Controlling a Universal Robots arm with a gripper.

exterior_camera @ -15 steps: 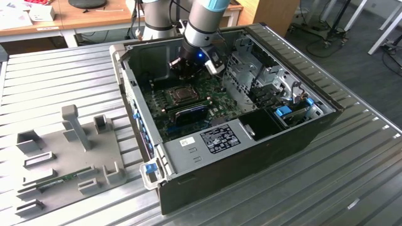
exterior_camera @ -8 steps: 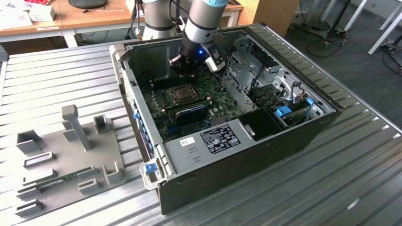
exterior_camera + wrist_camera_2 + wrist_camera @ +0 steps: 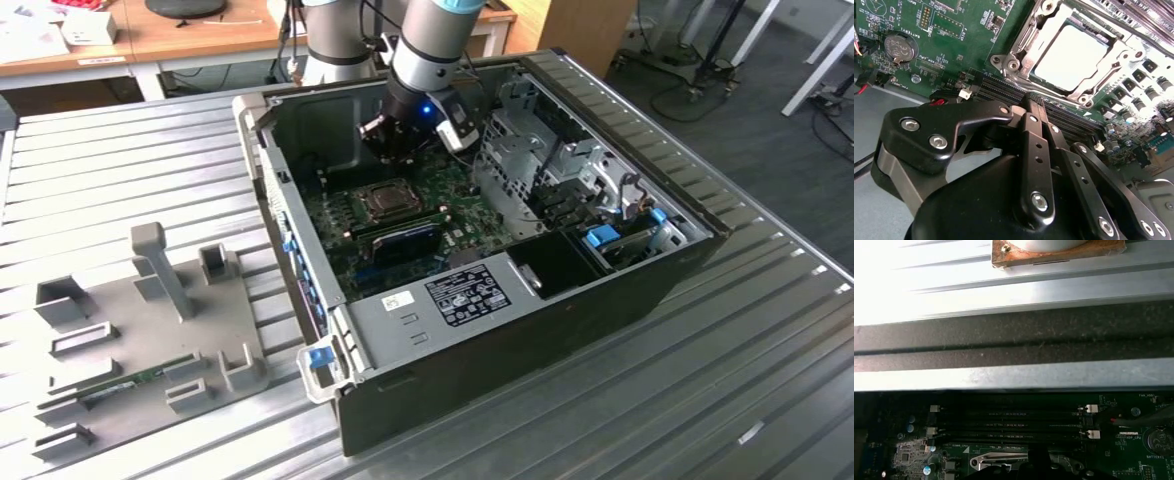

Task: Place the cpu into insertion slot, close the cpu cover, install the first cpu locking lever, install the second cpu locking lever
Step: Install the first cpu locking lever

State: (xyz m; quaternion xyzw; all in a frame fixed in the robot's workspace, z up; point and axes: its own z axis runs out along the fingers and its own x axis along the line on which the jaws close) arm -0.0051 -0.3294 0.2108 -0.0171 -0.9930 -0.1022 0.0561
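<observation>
The arm (image 3: pixel 434 50) comes down steeply from the far side of the open computer case (image 3: pixel 534 330) and ends inside it, its wrist glowing blue, with the pincer (image 3: pixel 390 150) hanging over the green board (image 3: pixel 441 225) just beyond the socket. In the second wrist view the pincer (image 3: pixel 1029 107) points toward the row of black memory slots (image 3: pixel 1004 92) that runs beside the socket; its black fingers (image 3: pixel 1036 150) lie close together with nothing seen between them, clenched as far as can be judged, and whether the tips touch the board cannot be told.

The cpu (image 3: pixel 1079 55) sits in the slot (image 3: pixel 391 203), its pale metal top showing through the window of the cover (image 3: pixel 1026 40), which lies flat over it. A thin silvery lever (image 3: pixel 1101 70) crosses one corner of the cover near the screws. A round coin battery (image 3: pixel 900 47) sits on the board well apart from the socket.

In the first wrist view the memory slots (image 3: pixel 1014 422) run in parallel bands with white clips at both ends, below a grey case wall (image 3: pixel 1014 375), and part of the socket frame (image 3: pixel 1004 460) shows beside them.

The case lies on its side on a ribbed metal counter (image 3: pixel 120 160). A grey jig (image 3: pixel 147 320) with upright blocks lies on the counter toward the exterior view's left, well apart from the case.
</observation>
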